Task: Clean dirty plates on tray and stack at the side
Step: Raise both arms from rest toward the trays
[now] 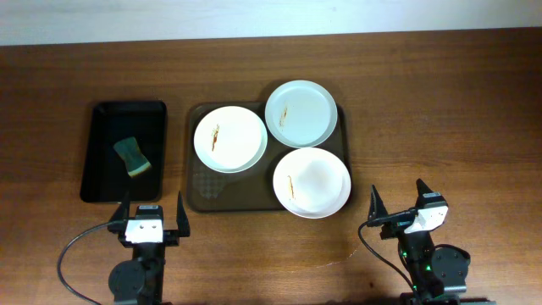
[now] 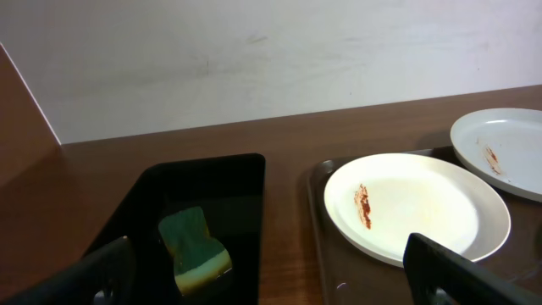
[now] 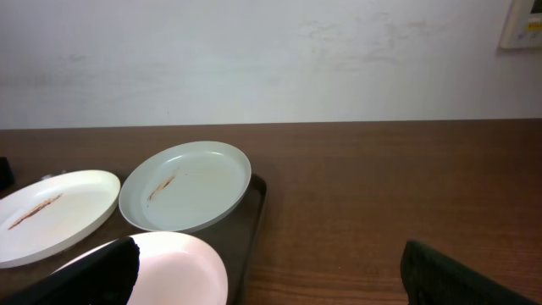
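Left gripper (image 1: 153, 203) and right gripper (image 1: 397, 193) both hang with jaws spread wide, holding zilch, the tray (image 1: 207, 191) sits just ahead between them, and all three streaky plates (image 1: 229, 139) are on it, closest one ahead-left of the right jaws.

Table (image 1: 440, 110): wood-grain, low sheen. Plates (image 1: 230, 139): smooth, glossy white. Brown tray (image 1: 203, 188): textured, matt. Black tray (image 1: 106, 152): glossy. Sponge (image 1: 132, 158): porous.

Your wooden table (image 1: 457, 102) has two things on it: a black tray (image 1: 102, 182) just ahead of your left gripper (image 1: 152, 205), and a brown tray (image 1: 207, 191) ahead and left of your right gripper (image 1: 397, 193).
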Controlling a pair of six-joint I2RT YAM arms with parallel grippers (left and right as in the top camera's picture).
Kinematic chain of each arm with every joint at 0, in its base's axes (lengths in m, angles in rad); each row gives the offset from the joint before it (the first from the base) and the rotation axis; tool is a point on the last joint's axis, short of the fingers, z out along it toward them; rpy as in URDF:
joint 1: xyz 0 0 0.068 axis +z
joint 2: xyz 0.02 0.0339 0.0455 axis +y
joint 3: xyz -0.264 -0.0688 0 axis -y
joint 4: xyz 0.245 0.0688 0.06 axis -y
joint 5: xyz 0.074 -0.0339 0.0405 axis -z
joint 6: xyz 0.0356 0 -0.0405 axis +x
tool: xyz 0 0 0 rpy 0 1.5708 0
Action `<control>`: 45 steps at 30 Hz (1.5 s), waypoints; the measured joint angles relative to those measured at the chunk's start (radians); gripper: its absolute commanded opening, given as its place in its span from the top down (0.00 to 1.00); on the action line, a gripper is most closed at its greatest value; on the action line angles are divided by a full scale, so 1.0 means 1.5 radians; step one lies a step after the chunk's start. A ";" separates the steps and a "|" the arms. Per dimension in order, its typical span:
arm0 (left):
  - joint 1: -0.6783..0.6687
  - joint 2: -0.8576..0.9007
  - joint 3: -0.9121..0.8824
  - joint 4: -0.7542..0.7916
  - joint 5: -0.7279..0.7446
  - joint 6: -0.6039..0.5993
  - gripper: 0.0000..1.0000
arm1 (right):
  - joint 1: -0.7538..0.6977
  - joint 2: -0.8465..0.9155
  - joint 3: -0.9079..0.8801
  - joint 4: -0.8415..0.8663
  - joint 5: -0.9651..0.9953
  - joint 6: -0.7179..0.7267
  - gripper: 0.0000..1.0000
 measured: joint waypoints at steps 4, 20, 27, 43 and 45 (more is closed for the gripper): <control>0.000 0.000 0.000 0.000 0.000 0.000 0.01 | 0.000 0.000 0.000 0.000 0.000 0.001 0.02; 0.000 0.000 0.000 0.000 0.000 0.000 0.01 | 0.000 0.000 0.000 0.000 0.000 0.001 0.02; 0.000 0.000 0.000 0.000 0.000 0.000 0.01 | 0.000 0.000 0.000 0.000 0.000 0.000 0.02; 0.000 0.000 0.000 0.006 -0.005 0.001 0.01 | 0.000 0.000 0.000 0.000 0.000 -0.001 0.02; 0.000 0.000 0.000 0.006 -0.010 0.001 0.01 | 0.000 0.000 0.000 0.000 0.000 -0.001 0.02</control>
